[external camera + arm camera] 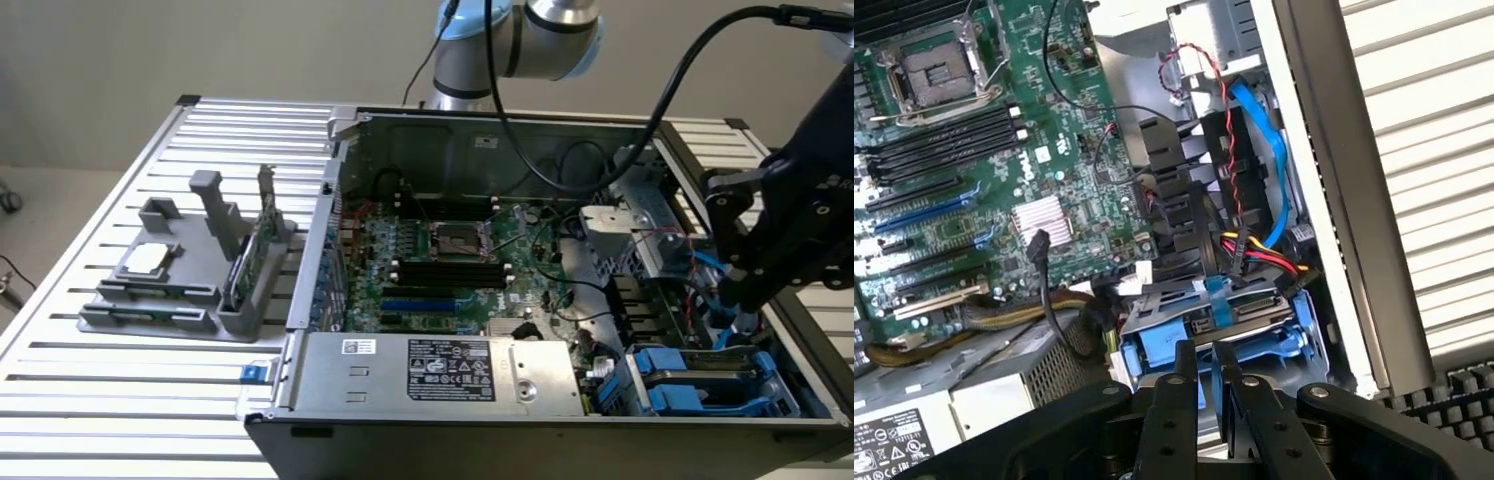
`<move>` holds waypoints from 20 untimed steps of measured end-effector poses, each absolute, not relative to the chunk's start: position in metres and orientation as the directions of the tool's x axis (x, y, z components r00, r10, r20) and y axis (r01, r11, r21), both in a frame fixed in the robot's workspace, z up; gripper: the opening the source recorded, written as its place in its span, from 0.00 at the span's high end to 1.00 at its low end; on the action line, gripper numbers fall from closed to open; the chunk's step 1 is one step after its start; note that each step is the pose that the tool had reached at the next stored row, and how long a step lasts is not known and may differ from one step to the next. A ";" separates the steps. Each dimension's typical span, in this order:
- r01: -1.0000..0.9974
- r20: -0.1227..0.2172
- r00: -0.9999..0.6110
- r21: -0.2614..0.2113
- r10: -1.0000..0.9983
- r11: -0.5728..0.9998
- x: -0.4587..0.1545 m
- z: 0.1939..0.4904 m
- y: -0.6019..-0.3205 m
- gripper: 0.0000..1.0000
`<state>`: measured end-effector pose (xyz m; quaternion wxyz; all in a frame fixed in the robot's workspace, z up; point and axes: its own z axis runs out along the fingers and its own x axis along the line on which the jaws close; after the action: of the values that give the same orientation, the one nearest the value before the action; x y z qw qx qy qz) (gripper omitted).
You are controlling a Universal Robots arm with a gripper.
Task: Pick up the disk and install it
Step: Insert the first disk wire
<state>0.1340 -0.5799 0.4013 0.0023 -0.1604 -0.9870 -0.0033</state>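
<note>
Your pincer (1206,356) hangs inside the open computer case (534,445), apparently closed above the blue-framed disk (1162,352). The disk sits in the case's corner drive bay, not gripped.

Open PC chassis (350,124) is laid on slatted tabletop (120,410). End effector (742,316) is positioned inside chassis at ext. view's right, just above disk (703,372) in blue carrier, near PSU (427,370). Grey fixture (174,300) noted at ext. view's left.

Plastic-framed disk (703,382); ribbed metal table (120,392)
</note>
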 end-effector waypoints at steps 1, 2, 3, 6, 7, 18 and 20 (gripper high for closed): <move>0.325 0.005 -0.946 0.005 0.325 0.946 0.134 0.401 -0.580 0.79; 0.334 0.005 -0.943 0.005 0.334 0.943 0.135 0.401 -0.580 0.79; 0.342 0.005 -0.940 0.005 0.342 0.940 0.135 0.401 -0.580 0.79; 0.364 0.004 -0.931 0.002 0.364 0.931 0.137 0.401 -0.579 0.79; 0.371 0.004 -0.929 0.002 0.371 0.929 0.138 0.401 -0.579 0.79; 0.423 0.001 -0.906 -0.006 0.423 0.906 0.154 0.401 -0.576 0.79; 0.429 0.000 -0.903 -0.008 0.429 0.903 0.157 0.401 -0.575 0.79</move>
<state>0.1574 -0.5751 0.4013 0.0008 -0.2201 -0.9755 0.0038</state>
